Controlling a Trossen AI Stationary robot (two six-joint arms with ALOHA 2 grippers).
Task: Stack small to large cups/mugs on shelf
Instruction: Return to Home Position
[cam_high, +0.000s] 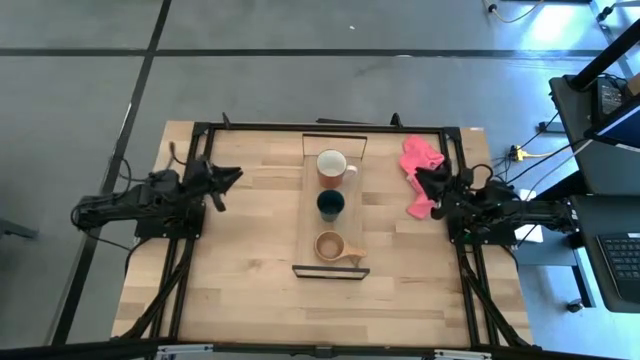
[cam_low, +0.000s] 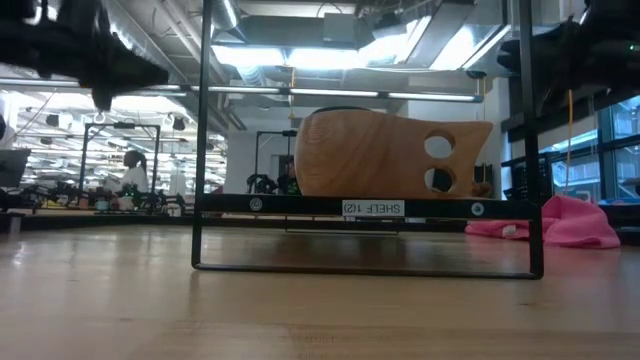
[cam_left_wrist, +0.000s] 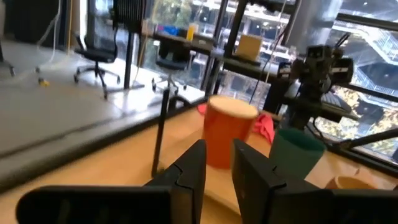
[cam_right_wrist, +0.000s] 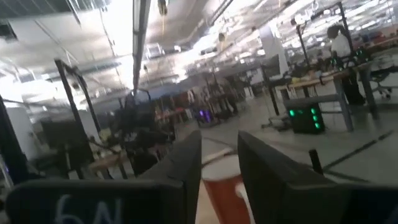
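3 line the shelf (cam_high: 310, 225): orange mug (cam_high: 331, 167), green cup (cam_high: 331, 204), wooden cup (cam_high: 331, 245); left pincer (cam_high: 228, 188) and right pincer (cam_high: 428, 190) flank it, each slightly apart.

The left arm (cam_high: 140, 208) and right arm (cam_high: 505, 212) are showing black and angular, mid-left and mid-right, trailing thin cables. The left gripper (cam_left_wrist: 219, 148) is showing blocky dark fingers (cam_left_wrist: 191, 177); pale lettering (cam_right_wrist: 81, 210) is marking the right gripper (cam_right_wrist: 221, 137) base.

Industrial lab: workbenches (cam_low: 100, 205), ceiling ducts (cam_low: 275, 75)

White sticker (cam_low: 373, 208) on the shelf (cam_low: 260, 204) reads "SHELF 102", perhaps.
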